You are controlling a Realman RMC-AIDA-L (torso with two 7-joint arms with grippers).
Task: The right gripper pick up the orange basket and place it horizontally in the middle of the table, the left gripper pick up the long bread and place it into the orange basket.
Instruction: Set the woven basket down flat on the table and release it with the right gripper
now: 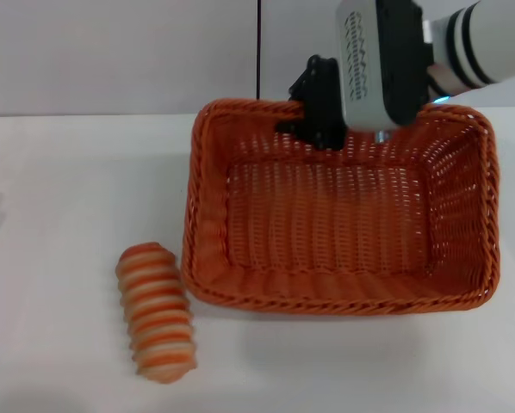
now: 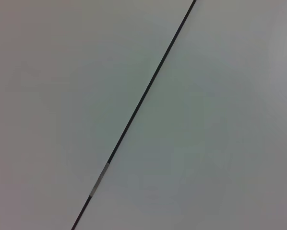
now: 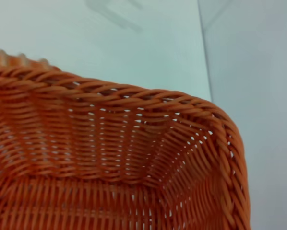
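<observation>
Head view is showing me the black-fingered right gripper (image 1: 313, 120) at the large orange woven wicker basket (image 1: 344, 284) far rim, finger state unclear; striped oblong long bread (image 1: 156, 311) lying beside it; right wrist is seeing weave and the white table beyond.

The white surface (image 1: 59, 172) carried two things: the orange basket (image 1: 344, 284) sat right of centre, lengthwise across, and the long bread (image 1: 156, 311) lay near-left, just beside its corner, perhaps touching it.

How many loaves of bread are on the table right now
1. The striped long bread lies on the table just outside the orange basket, at its near left corner. The basket holds no bread.
</observation>
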